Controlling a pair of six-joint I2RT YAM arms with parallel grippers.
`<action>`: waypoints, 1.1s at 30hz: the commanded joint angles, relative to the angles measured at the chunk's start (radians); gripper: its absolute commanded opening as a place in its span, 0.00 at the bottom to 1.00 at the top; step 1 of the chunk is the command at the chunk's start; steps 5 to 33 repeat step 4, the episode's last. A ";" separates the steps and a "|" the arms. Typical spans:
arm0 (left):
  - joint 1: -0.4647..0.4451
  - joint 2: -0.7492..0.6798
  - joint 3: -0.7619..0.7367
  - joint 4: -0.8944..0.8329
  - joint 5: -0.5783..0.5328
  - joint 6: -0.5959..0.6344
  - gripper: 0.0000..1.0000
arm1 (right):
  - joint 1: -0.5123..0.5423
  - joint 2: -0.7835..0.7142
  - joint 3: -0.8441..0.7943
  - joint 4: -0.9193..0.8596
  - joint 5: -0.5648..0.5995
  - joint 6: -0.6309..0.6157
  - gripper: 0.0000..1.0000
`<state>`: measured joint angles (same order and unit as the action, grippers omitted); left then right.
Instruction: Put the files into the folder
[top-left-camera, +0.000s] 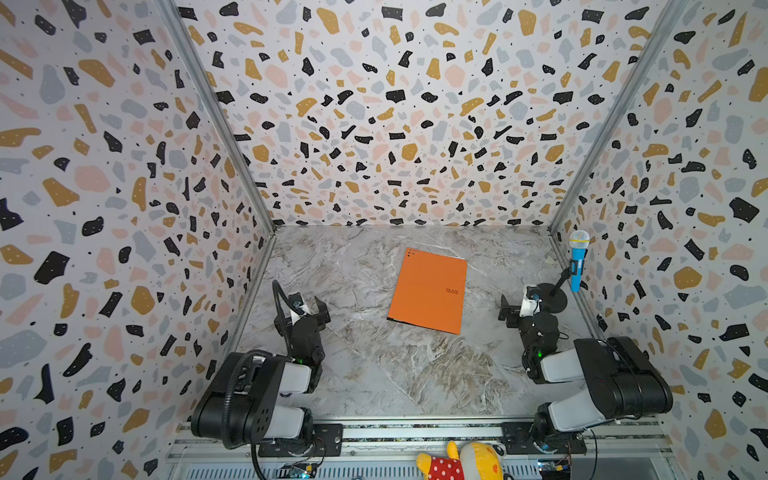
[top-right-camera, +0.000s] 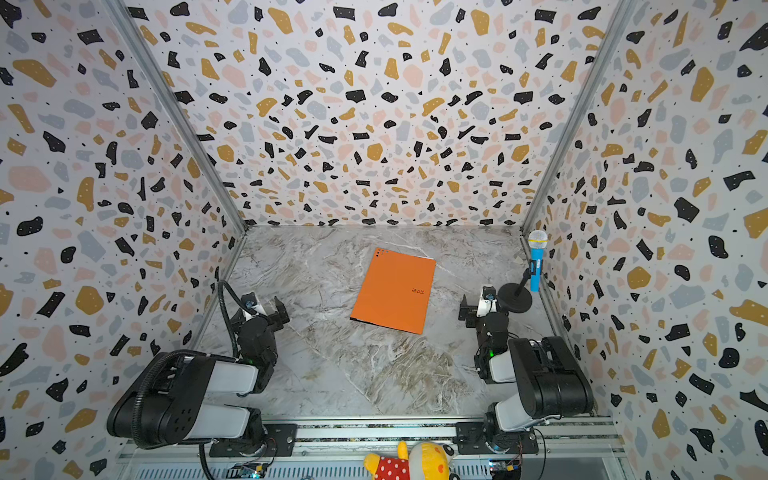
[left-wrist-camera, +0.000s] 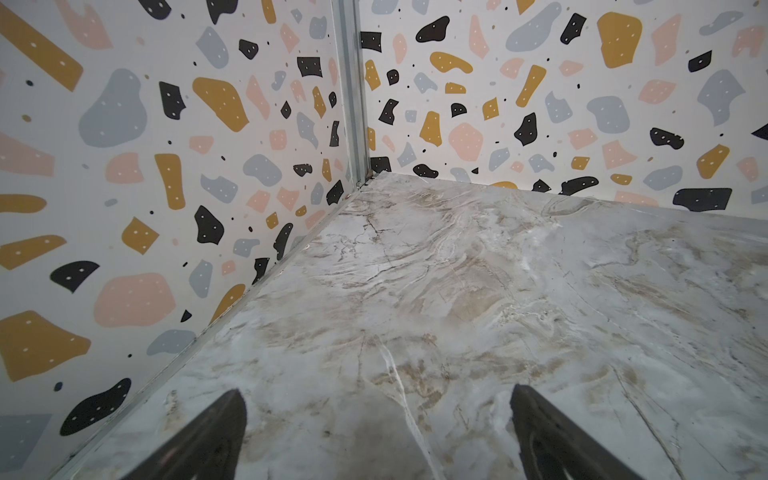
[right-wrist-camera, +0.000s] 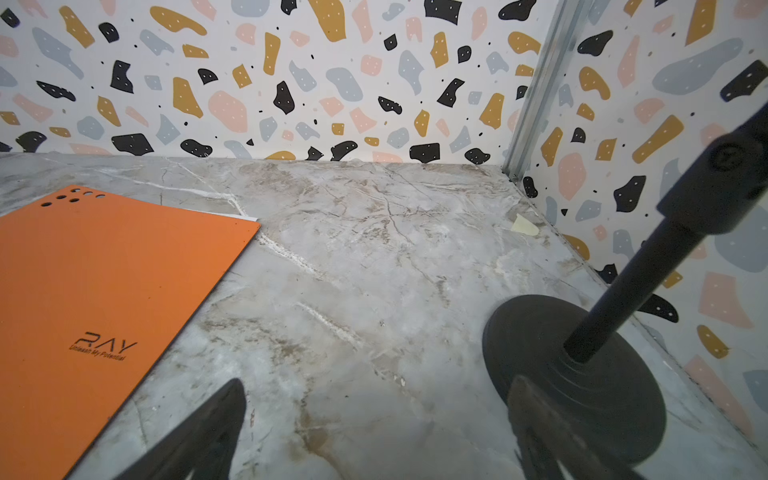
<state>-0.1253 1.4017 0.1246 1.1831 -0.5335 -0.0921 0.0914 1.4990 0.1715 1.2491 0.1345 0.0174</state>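
Left gripper (left-wrist-camera: 378, 392): jaws spread wide with nothing between them. It is raised over bare table (top-left-camera: 374, 374) near the left wall.
Right gripper (right-wrist-camera: 378, 384): jaws spread wide and empty. It is just beside the round stand base (right-wrist-camera: 573, 374) of the blue microphone (top-left-camera: 578, 262), and 1 finger overlaps that base in the wrist view.
Folder (top-left-camera: 428, 291): closed with its orange cover up. It lies flat toward the back of the table, between the 2 arms and apart from both grippers.
Files (right-wrist-camera: 246, 216): no loose sheet lies anywhere on the table. A thin white sliver peeks past the folder's far edge, so paper appears to be inside. How many sheets cannot be told.
Done: judging by the shut cover and the bare marble, loading and closing look finished.
Left: probably nothing, or at most tucking in that sliver.
Off the work area: a plush toy (top-left-camera: 457, 461) by the front rail, not involved.
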 joint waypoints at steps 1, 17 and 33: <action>0.004 -0.010 0.015 0.057 0.004 0.009 1.00 | 0.008 -0.008 0.022 0.015 0.020 -0.010 0.99; 0.004 -0.010 0.014 0.060 0.003 0.009 0.99 | 0.008 -0.009 0.022 0.015 0.021 -0.010 0.99; 0.004 -0.010 0.014 0.060 0.003 0.009 0.99 | 0.008 -0.009 0.022 0.015 0.021 -0.010 0.99</action>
